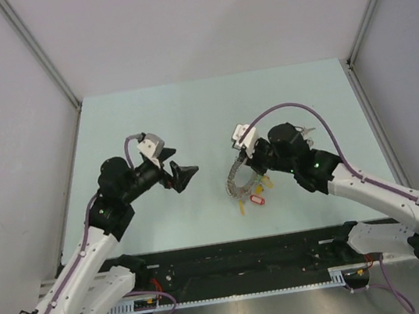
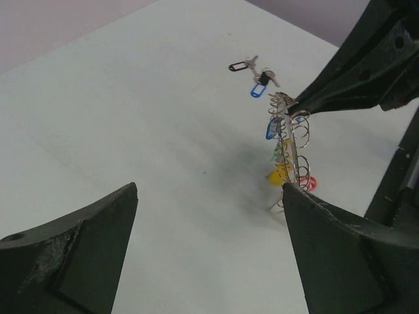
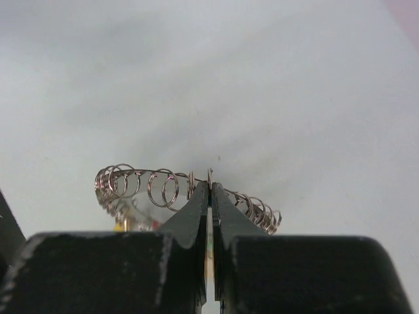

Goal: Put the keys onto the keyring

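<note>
Your right pincer [image 3: 211, 191] pinches the keyring [image 3: 150, 185] upright, mid-frame, by its thin, probably slippery wire. Your left pincer [image 2: 209, 193] is spread. The light loose keys [image 2: 254, 73] lie upper middle in the left wrist view; grip a plastic tag.

The keyring [image 3: 157, 174] is glossy metal, the table [image 2: 131, 98] matt.

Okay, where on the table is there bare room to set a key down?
The far half of the table, up to its back edge, is bare, as is the stretch in front of the open left gripper. It is crowded around the keyring, pinched by the right gripper, with loose keys just beyond.
</note>
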